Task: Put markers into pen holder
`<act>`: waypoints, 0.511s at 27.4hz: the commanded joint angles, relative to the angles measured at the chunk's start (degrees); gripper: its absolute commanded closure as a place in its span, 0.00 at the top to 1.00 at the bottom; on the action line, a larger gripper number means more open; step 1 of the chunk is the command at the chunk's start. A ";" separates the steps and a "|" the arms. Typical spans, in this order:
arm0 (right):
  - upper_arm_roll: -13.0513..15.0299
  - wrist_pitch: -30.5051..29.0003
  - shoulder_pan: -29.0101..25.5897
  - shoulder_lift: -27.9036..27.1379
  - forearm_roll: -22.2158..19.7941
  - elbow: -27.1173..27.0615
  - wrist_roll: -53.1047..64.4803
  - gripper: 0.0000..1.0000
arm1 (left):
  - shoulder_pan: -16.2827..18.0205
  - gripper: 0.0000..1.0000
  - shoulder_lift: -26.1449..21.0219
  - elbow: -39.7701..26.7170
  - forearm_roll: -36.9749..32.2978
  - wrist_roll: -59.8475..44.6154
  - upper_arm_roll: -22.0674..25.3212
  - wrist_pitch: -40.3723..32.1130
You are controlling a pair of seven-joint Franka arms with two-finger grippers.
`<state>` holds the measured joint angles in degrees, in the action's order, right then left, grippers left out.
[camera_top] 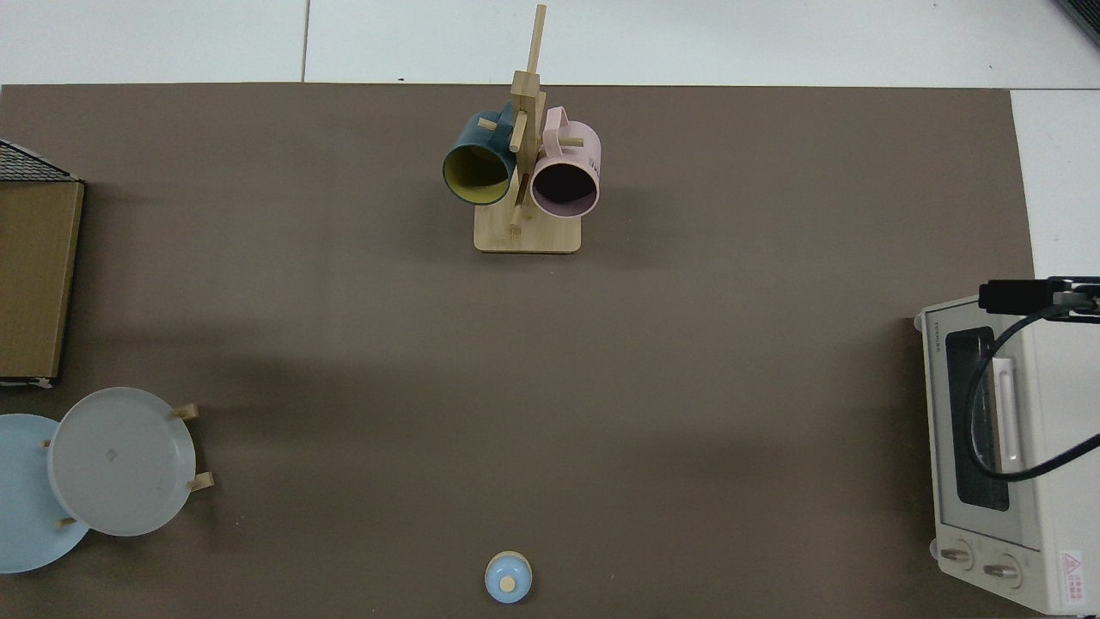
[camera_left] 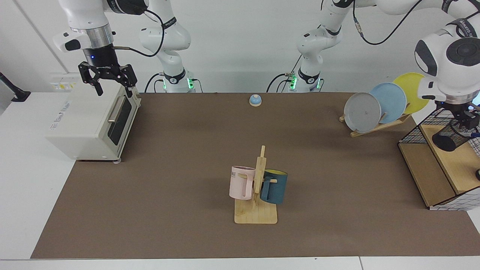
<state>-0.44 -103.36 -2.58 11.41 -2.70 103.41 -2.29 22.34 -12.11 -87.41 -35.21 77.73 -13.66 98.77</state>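
Note:
The pen holder (camera_left: 448, 138), a small black mesh cup, lies tilted on the wooden top shelf of a wire basket at the far right of the facing view. My left gripper (camera_left: 466, 122) hangs right at the holder's mouth and hides part of its rim. A short white and blue piece of the marker (camera_left: 473, 134) shows just beside the gripper at the mouth; I cannot see whether it is held. My right gripper (camera_left: 113, 89) waits open and empty above the toaster oven at the far left. Holder, marker and left gripper are outside the top view.
The black wire basket with wooden shelves (camera_left: 425, 170) stands at the right edge. Beside it is a plate rack (camera_left: 378, 125) with three plates. A mug tree (camera_left: 256, 215) with two mugs stands mid-table, a small blue bell (camera_left: 255, 100) at the back, and a toaster oven (camera_left: 80, 125) at the left.

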 commanded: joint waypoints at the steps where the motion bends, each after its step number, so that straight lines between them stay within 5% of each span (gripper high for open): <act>1: 0.00 0.52 0.11 0.11 -0.38 -0.22 1.06 1.00 | -0.37 1.00 1.56 -2.41 10.66 -8.70 0.48 -1.91; 9: 3.34 0.44 6.52 -2.27 -0.29 -0.75 1.06 1.00 | -2.91 1.00 3.23 -5.76 20.17 -29.45 -1.01 -2.53; 14: 1.85 0.44 5.48 -2.27 -0.20 -0.84 1.06 1.00 | -7.92 1.00 4.11 -7.16 25.26 -49.37 -1.45 -4.11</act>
<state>1.70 -103.33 3.21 9.89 -2.70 103.44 -2.28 18.70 -10.96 -91.27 -14.37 44.62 -15.52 96.13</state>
